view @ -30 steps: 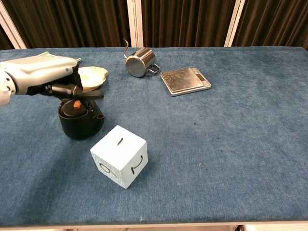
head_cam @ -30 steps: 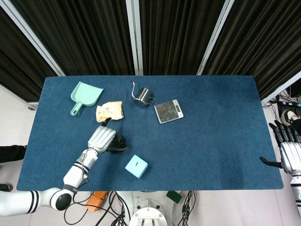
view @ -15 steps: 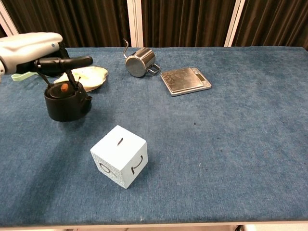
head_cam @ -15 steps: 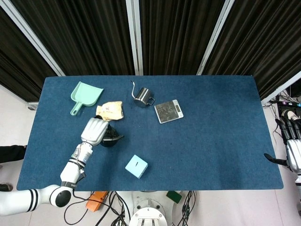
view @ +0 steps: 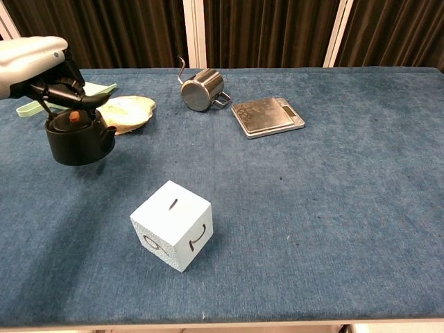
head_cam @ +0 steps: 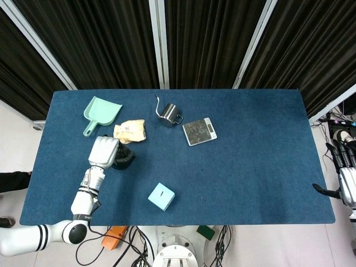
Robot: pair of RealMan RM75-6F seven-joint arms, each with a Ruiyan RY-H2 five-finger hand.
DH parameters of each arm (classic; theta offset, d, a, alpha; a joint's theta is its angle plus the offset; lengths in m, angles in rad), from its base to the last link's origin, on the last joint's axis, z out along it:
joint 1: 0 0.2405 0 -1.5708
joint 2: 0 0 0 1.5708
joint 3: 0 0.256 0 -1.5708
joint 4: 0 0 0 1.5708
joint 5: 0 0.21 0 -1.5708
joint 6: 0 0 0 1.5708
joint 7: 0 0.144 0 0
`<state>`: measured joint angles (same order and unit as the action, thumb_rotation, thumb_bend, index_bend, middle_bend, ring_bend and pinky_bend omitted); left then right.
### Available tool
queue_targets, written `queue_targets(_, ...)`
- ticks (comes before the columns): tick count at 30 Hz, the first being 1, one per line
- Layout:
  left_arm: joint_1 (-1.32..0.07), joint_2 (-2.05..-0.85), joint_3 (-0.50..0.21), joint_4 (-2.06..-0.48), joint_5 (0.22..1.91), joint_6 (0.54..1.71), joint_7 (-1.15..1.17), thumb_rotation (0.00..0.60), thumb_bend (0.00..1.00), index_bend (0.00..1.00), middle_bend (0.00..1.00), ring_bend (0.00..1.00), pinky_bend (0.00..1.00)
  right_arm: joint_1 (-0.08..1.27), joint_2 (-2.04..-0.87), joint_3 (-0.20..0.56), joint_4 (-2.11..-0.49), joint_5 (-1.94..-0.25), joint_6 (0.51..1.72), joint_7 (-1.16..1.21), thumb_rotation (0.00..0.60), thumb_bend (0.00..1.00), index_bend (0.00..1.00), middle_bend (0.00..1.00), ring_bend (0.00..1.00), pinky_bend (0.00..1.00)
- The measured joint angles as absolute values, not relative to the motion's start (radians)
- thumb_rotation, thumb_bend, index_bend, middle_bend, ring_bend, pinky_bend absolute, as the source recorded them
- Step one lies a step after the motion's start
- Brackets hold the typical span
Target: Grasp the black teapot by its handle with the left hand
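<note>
The black teapot (view: 75,141) with a small orange lid knob hangs just above the blue table at the left. My left hand (view: 36,64) is over it and grips its arched handle from above. In the head view the left hand (head_cam: 104,152) covers most of the teapot (head_cam: 124,158), which shows only as a dark edge beside the fingers. My right hand (head_cam: 347,179) hangs off the table's right edge with fingers apart, holding nothing.
A light blue cube (view: 171,224) sits in front of the teapot. A crumpled beige bag (view: 129,111) and a green dustpan (head_cam: 100,113) lie behind it. A steel cup (view: 202,89) and a kitchen scale (view: 266,116) stand at the back centre.
My left hand has carried the teapot by its handle to the left and away from the blue cube. The right hand has risen slightly.
</note>
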<state>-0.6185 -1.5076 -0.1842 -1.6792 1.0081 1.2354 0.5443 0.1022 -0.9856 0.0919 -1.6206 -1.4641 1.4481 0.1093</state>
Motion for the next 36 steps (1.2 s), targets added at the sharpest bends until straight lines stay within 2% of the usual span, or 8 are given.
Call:
queue_targets(7, -0.607, -1.516, -0.198, -1.677, 0.986, 1.261, 0.55, 0.395, 0.4, 1.0, 1.0, 1.0, 0.54, 0.093, -0.985, 0.09, -1.622, -1.468, 1.461, 0.113, 0.6, 0.04, 0.0, 0.02, 0.0, 0.0)
queue_targets(14, -0.599, -1.509, -0.193, -1.667, 0.993, 1.262, 0.543, 0.502, 0.5, 1.0, 1.0, 1.0, 0.55, 0.091, -0.985, 0.088, -1.626, -1.475, 1.466, 0.109, 0.6, 0.04, 0.0, 0.02, 0.0, 0.0)
queue_targets(22, -0.589, -1.508, -0.181, -1.643, 1.009, 1.26, 0.536, 0.562, 0.51, 1.0, 1.0, 1.0, 0.56, 0.09, -0.987, 0.086, -1.631, -1.479, 1.466, 0.102, 0.6, 0.04, 0.0, 0.02, 0.0, 0.0)
queue_targets(36, -0.577, -1.515, -0.176, -1.618, 1.024, 1.258, 0.525, 0.562, 0.5, 1.0, 1.0, 1.0, 0.57, 0.079, -0.988, 0.082, -1.634, -1.48, 1.476, 0.102, 0.6, 0.04, 0.0, 0.02, 0.0, 0.0)
